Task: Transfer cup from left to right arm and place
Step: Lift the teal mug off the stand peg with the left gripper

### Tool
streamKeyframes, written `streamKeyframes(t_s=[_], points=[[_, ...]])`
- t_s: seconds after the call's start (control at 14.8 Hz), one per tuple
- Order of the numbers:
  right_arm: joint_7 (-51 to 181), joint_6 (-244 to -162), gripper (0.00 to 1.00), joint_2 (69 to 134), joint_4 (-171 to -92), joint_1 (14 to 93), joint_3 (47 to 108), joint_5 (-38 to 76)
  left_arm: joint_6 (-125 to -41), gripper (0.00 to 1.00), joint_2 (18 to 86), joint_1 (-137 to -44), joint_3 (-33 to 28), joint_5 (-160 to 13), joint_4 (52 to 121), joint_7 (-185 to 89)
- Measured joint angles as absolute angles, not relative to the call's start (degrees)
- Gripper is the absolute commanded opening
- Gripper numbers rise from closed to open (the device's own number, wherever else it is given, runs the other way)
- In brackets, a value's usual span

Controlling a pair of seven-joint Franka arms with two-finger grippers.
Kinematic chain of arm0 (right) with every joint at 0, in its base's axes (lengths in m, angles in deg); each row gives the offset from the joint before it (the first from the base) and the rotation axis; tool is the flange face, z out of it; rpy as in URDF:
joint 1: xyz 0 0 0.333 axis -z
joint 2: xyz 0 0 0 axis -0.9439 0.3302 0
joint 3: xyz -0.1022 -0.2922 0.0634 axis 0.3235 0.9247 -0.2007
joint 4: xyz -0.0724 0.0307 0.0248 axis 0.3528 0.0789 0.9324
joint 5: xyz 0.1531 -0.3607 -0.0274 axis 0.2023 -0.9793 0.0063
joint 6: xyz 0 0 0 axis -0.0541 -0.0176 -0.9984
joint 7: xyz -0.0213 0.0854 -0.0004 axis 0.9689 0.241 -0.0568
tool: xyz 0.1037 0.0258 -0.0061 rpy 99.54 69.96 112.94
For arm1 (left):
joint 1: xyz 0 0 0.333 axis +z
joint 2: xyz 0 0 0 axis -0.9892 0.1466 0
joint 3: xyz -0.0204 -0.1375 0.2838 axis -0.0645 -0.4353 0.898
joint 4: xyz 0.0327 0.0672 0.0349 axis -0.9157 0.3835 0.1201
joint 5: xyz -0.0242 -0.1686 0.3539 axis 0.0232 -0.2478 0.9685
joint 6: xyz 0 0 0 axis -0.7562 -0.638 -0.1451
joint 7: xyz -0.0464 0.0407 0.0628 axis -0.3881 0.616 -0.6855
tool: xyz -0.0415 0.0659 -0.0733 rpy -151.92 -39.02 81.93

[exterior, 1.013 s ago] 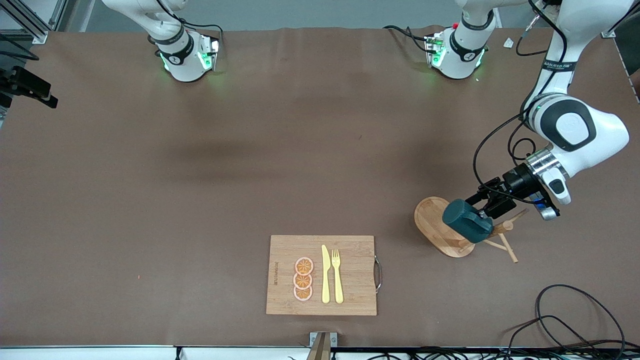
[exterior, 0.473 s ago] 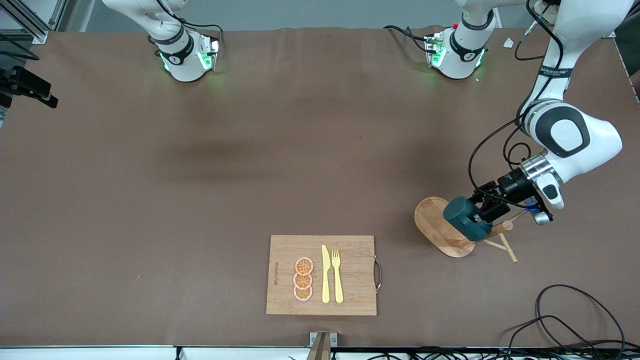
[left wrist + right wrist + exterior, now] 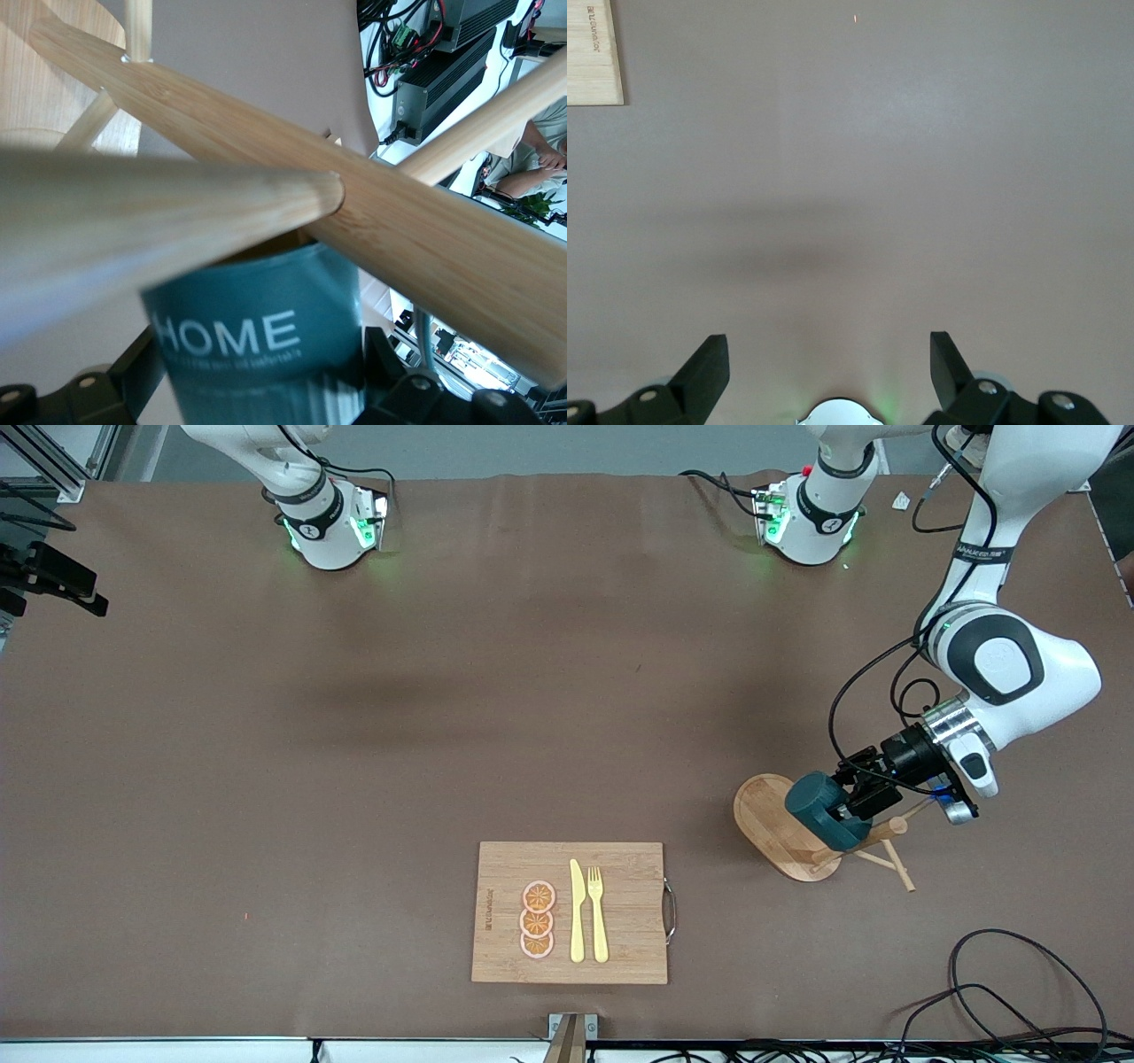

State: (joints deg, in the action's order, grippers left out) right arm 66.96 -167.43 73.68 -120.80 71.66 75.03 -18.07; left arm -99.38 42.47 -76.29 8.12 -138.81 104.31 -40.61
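Note:
The dark teal cup [image 3: 819,808], printed "HOME", hangs tilted on a wooden mug rack [image 3: 769,825] toward the left arm's end of the table. My left gripper [image 3: 849,802] is open, with a finger on each side of the cup. In the left wrist view the cup [image 3: 239,332] fills the space between the fingers [image 3: 381,363] of my left gripper [image 3: 259,350], and the rack's pegs [image 3: 425,230] cross in front of it. The cup's inside and handle are hidden. My right gripper [image 3: 828,345] is open and empty over bare table. It is at the left edge of the front view.
A bamboo cutting board [image 3: 629,868] lies near the front camera with three orange slices [image 3: 537,921], a yellow knife [image 3: 577,911] and a yellow fork [image 3: 598,912]. Its corner shows in the right wrist view [image 3: 594,53]. Black cables [image 3: 1019,992] lie at the near corner.
My left gripper has stayed around the cup on the rack. The cup has shifted very little. The right arm has not moved.

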Motion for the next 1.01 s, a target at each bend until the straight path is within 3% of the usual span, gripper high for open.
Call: streamKeyframes(t_s=[0.2,1.01], points=[[67.0,-167.4,1.0,73.7,-120.8,71.7,75.0,-18.1,-99.4,0.69,42.5,-76.3,8.1,-138.8,104.2,-40.7],[67.0,-167.4,1.0,73.7,-120.8,71.7,75.0,-18.1,-99.1,0.69,37.9,-76.4,7.1,-132.5,104.8,-50.5]])
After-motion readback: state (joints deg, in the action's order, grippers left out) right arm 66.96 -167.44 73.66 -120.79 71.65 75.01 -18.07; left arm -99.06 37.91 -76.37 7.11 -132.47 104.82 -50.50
